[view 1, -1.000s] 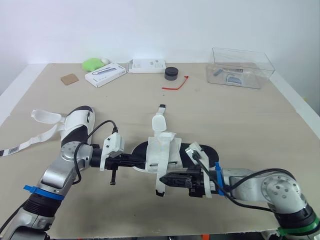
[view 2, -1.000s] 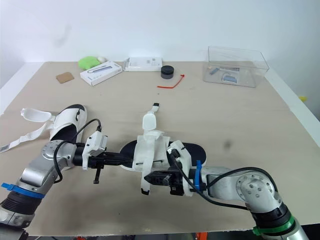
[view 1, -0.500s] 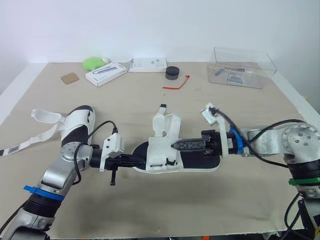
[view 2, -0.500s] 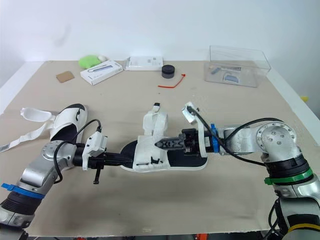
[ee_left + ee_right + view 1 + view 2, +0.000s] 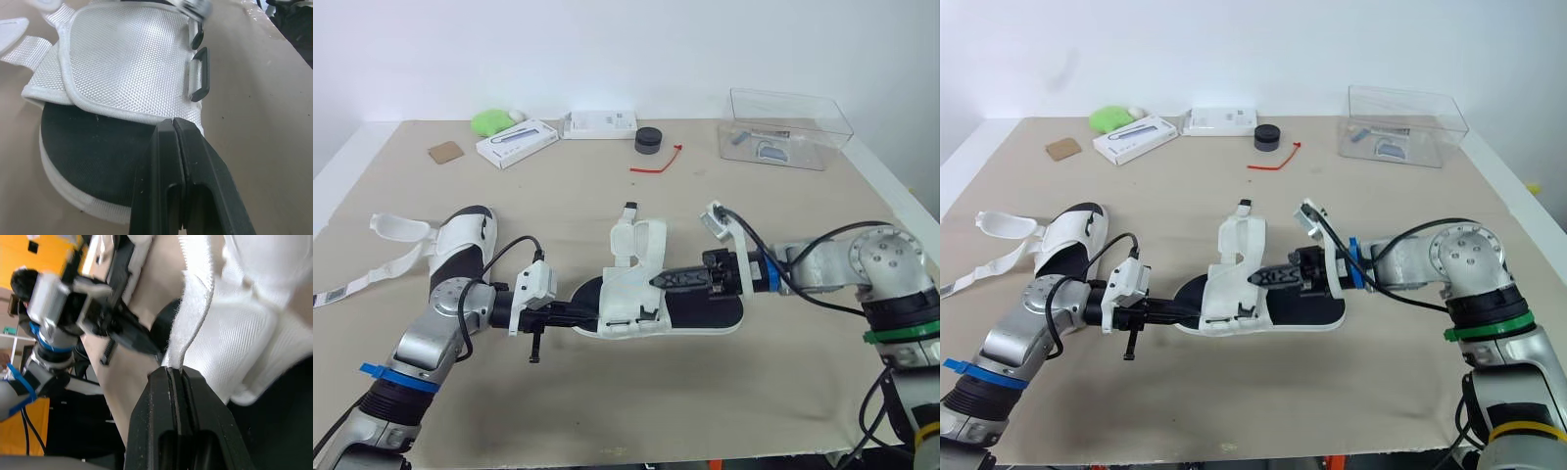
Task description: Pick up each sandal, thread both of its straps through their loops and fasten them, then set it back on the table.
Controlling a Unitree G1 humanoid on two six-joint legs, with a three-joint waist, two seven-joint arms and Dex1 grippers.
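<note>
You've got the centre sandal [image 5: 705,311] flat on the tabletop [image 5: 607,206], near the front edge, between your two arms.

Your right gripper [image 5: 173,368] is clamped on the edge of a white strap [image 5: 195,318]. In the right wrist view the fabric runs in between the fingertips. From the head views, that strap stands up off the sandal's middle, with a small black tip low down at the sandal's front edge.

Your left gripper [image 5: 174,122] comes in from the sandal's other end. Its fingers [image 5: 159,161] are pressed together with no gap, tips right at the rim of the white mesh flap [image 5: 127,63] over the black insole. I can't tell if any fabric is actually caught there. Two black loops [image 5: 199,73] sit on the flap's edge, one beside the other.

The second sandal [image 5: 460,250] lies on the tabletop by your left arm, well apart from both gripper tips. Its straps [image 5: 399,227] are splayed out loose on its left side.

Back of the tabletop:
- Right: clear box [image 5: 788,130].
- Centre: black puck [image 5: 649,142] and red tie [image 5: 658,164].
- Left: white boxes [image 5: 517,144], green lump [image 5: 494,123] and brown card [image 5: 443,153].
</note>
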